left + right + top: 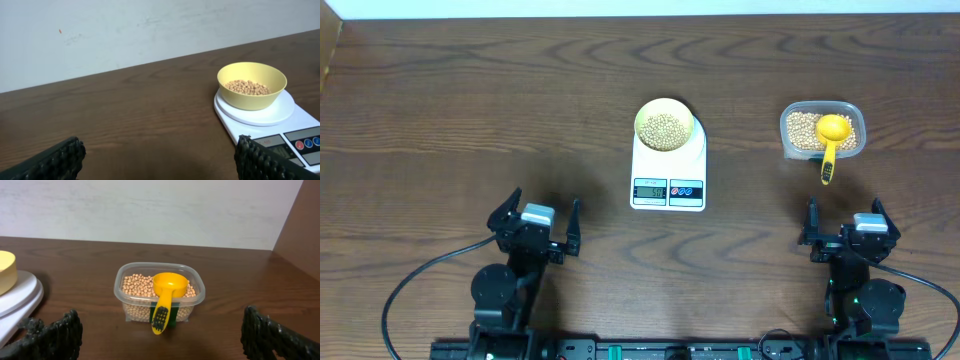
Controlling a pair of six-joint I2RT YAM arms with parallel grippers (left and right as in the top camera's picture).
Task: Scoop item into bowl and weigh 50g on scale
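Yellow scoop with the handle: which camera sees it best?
The right wrist view: the yellow plastic scoop sits close and large in the clear plastic tub. Overhead shows it tiny; the left wrist view misses it.

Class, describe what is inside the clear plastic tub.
Tan beans fill the tub, with a yellow scoop resting on them, handle over the front rim. Beans beneath the scoop are hidden.

Dark wood worktop (470, 120) lay before me. Directly on it sat white scale (668, 170), centre; clear tub (784, 130) on my right, well apart.
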